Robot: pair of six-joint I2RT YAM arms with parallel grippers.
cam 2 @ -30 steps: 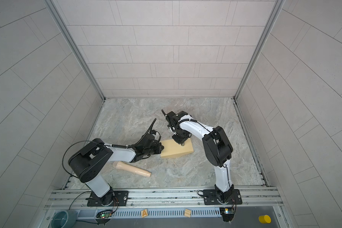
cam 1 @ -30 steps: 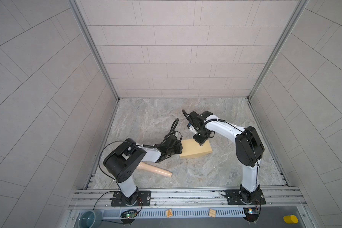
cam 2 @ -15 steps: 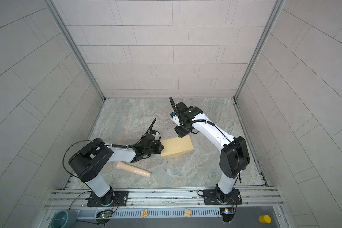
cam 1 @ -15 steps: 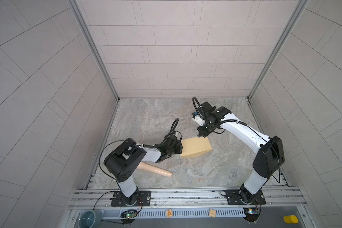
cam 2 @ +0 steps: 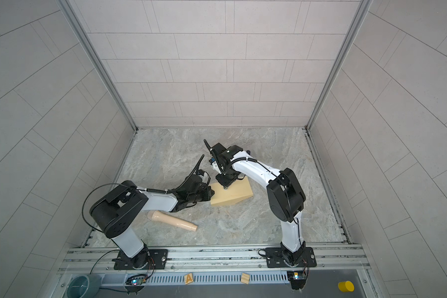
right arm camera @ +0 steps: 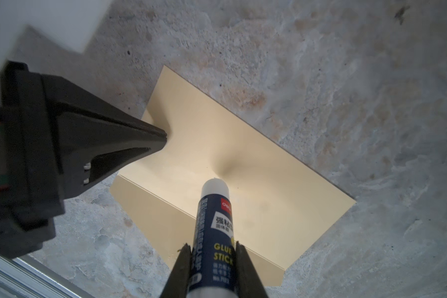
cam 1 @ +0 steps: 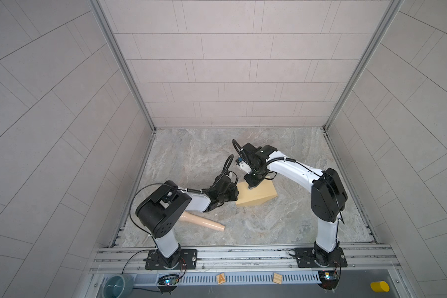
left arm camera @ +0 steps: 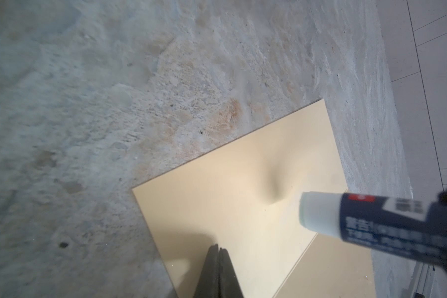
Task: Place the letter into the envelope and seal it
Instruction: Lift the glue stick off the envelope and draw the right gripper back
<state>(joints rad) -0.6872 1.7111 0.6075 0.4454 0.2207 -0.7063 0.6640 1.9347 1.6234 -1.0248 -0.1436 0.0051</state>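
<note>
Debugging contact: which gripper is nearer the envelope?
Left. The left gripper, shut, touches the envelope near one end. The right gripper sits above it, holding the glue stick, whose tip is just above the paper.

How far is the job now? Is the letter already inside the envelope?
Seemingly done: no letter shows in any view, so it is probably inside the envelope, unconfirmed. In hand: the right gripper holds a glue stick, tip just above the envelope; the left gripper, jaws shut, pins its edge. Left: finish gluing and press it closed.
</note>
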